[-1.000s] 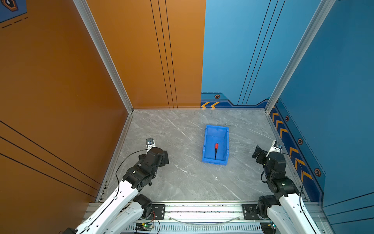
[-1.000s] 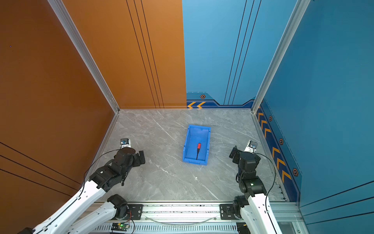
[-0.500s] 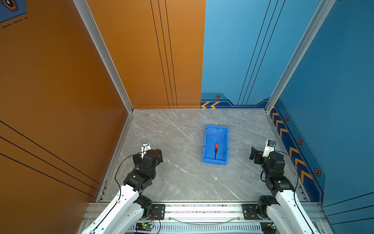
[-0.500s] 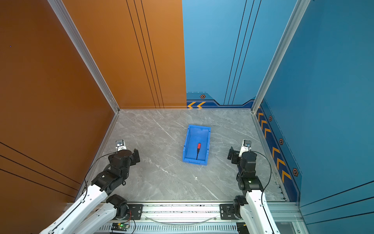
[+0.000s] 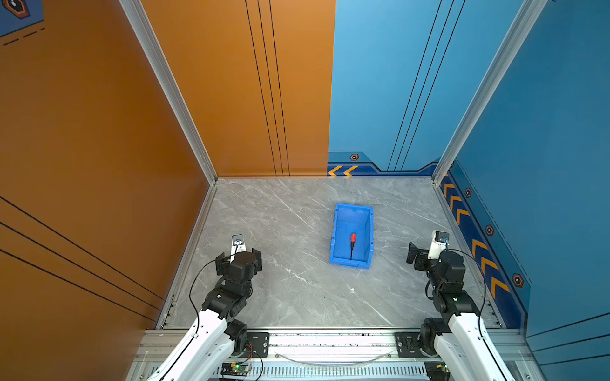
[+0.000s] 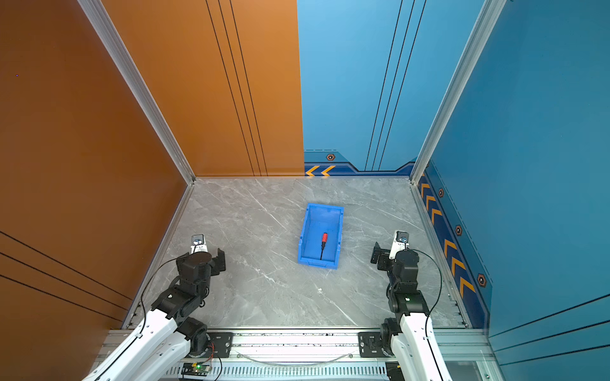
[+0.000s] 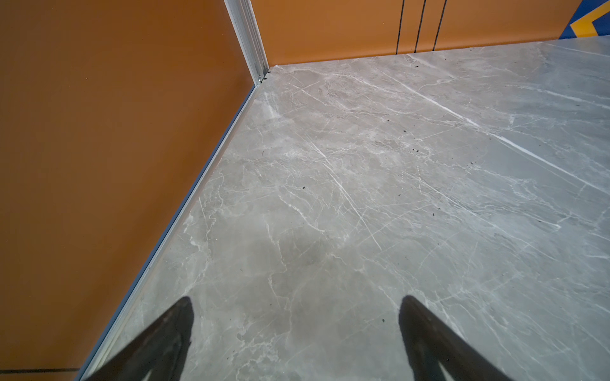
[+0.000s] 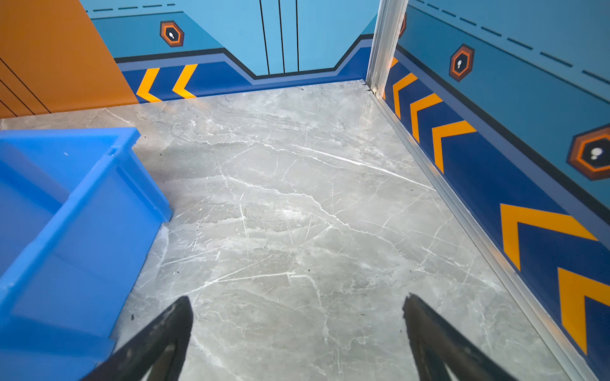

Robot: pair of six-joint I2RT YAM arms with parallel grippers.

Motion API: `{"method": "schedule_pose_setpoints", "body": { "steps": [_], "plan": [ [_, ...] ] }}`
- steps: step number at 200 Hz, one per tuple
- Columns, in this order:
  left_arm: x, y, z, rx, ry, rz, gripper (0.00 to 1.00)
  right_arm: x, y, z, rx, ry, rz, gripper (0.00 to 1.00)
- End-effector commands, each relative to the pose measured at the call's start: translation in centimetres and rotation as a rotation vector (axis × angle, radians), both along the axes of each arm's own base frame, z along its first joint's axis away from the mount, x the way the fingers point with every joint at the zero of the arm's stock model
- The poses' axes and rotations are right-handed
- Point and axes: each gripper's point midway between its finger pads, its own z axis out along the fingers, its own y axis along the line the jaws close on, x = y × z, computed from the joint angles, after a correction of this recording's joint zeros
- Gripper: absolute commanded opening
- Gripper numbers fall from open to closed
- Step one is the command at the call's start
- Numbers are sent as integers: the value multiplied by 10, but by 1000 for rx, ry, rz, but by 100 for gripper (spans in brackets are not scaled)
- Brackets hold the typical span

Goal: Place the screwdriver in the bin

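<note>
The small screwdriver [image 5: 352, 243] with a red-orange handle and thin black shaft lies flat on the floor of the bright blue rectangular plastic bin [image 5: 334, 231]. It sits about midway between the side walls. Its handle points toward the far wall and its shaft tip toward the bin's lower lipped front edge. The bin stands on the grey marble-patterned tabletop [image 5: 290, 287], a little right of the middle in both top views.

Neither set of fingers is near the tool. The left gripper [image 5: 239, 259] hovers well apart from the bin, close to the left edge of the table. The right gripper [image 5: 425, 257] hovers beside the bin's right wall with bare table in between. Both have their jaws spread wide and hold nothing.

The top views alone show the screwdriver [image 6: 323, 244] inside the bin [image 6: 305, 227]. The right wrist view catches only a corner, rim and outer wall of the bin [image 8: 82, 214]. Its dark fingertips [image 8: 183, 306] stand apart over bare marble near the blue wall with orange chevrons [image 8: 488, 171], and the tool is hidden there. The left wrist view shows neither bin nor tool, only parted fingertips [image 7: 185, 306], the tabletop and the orange wall panel [image 7: 99, 132].
</note>
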Motion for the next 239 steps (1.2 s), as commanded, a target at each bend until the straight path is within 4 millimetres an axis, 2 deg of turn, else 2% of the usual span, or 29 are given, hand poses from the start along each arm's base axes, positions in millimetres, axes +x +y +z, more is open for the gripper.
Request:
{"method": "schedule_pose_setpoints", "body": {
  "steps": [1,54,114,167,239],
  "plan": [
    [2,3,-1,64,-24,-18,98,-2,1,-13,-12,21,15,100],
    [4,4,-23,55,-39,-10,98,-7,1,-23,-8,12,15,100],
    [31,-4,-25,64,-48,-64,98,-1,0,-16,-9,-52,5,100],
    [51,-6,-25,21,-86,-98,98,19,-2,-15,4,-90,-5,100],
    [79,-8,-25,-8,-133,-126,98,57,3,-15,39,-139,8,100]
  ]
}}
